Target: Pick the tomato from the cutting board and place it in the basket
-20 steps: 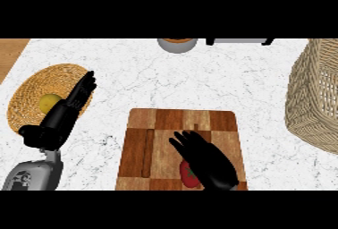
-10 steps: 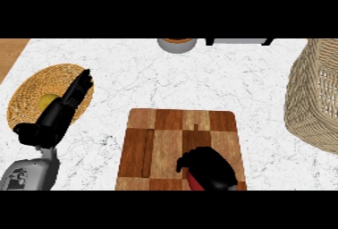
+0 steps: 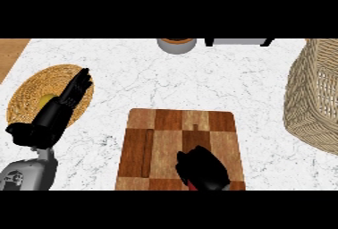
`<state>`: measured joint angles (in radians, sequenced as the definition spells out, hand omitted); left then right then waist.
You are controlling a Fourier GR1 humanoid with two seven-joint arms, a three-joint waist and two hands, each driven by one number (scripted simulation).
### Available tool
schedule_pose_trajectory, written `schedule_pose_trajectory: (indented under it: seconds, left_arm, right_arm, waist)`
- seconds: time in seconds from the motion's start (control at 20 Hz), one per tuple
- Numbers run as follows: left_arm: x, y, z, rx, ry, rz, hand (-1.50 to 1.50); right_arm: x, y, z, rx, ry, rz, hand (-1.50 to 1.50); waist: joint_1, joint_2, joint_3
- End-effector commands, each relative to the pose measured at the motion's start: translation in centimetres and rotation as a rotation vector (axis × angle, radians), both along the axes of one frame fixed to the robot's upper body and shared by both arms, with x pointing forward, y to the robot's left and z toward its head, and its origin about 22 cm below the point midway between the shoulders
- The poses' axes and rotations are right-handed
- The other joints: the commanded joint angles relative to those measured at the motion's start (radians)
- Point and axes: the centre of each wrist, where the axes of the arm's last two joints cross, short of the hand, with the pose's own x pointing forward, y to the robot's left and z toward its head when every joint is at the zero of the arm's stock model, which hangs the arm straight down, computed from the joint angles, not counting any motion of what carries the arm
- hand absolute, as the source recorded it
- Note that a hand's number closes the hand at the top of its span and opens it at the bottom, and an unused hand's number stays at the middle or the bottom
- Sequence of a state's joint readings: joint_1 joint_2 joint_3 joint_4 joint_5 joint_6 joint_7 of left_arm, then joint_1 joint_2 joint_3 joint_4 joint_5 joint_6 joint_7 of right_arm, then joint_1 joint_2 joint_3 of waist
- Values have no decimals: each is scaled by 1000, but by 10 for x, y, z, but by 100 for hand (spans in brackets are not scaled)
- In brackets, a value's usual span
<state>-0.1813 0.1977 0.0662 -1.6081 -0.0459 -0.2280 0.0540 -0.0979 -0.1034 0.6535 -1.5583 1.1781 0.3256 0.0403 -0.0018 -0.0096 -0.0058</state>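
Note:
My right hand (image 3: pixel 203 170) is low on the wooden cutting board (image 3: pixel 171 134), fingers curled round the red tomato (image 3: pixel 191 184). Only a thin red sliver of the tomato shows under the hand at the board's front edge. The wicker basket (image 3: pixel 315 98) stands at the right edge of the counter, well apart from the hand. My left hand (image 3: pixel 63 105) rests open at the left, fingers straight, lying over a round woven mat.
The round woven mat (image 3: pixel 33 87) at the left holds a yellow object (image 3: pixel 45 99), partly hidden by my left hand. A small round container (image 3: pixel 176 44) and a dark-framed appliance (image 3: pixel 238 41) sit at the counter's back edge.
My right hand's fingers went from stretched out over the board to curled round the tomato, and the hand drew back toward the front edge. The left hand barely shifted.

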Motion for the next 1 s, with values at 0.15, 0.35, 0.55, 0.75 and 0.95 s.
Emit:
schedule_pose_trajectory:
  seconds: [0.15,0.35,0.55,0.75,0.95]
  left_arm:
    - [-7,3,-11,-10,9,22,0]
    - [-11,2,-8,-3,-24,24,0]
    - [-5,4,-5,6,0,18,0]
    - [-14,-7,-5,-15,14,-14,0]
    - [-4,6,-2,-13,2,33,0]
  right_arm:
    - [-4,-41,-10,-38,-31,-441,150]
    - [12,-76,-5,-21,-77,-738,150]
    - [3,-77,30,155,-103,-792,150]
    - [-19,-74,41,414,-109,-813,150]
    - [-29,-67,91,730,-250,-771,150]
  waist:
    - [-26,6,5]
    - [-13,9,6]
    - [-8,7,6]
    - [-9,5,6]
    - [-15,5,7]
